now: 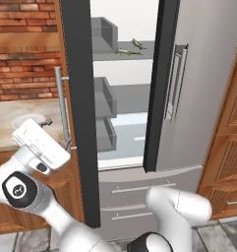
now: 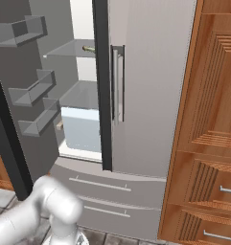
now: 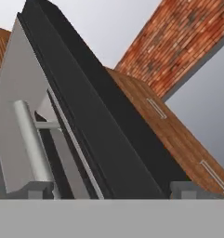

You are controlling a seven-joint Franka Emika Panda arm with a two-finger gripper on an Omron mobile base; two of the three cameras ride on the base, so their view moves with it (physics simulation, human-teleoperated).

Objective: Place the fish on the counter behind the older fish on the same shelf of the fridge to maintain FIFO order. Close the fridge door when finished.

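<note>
surface (image 1: 12, 123): beige marbled stone, left of fridge, w/ white plate (image 1: 29, 119) on it
room: red brick wall (image 1: 21, 49) above surface; wood cabinets (image 2: 208, 143) right of fridge
fridge (image 1: 203, 88): left door swung open, right door shut
fish (image 1: 130, 48): two slim green ones on upper shelf (image 1: 125, 56), close together; long axes run roughly left-right, heads too small to tell
hand (image 3: 111, 190): fingers wide apart, nothing between, close to open door's black edge
</note>
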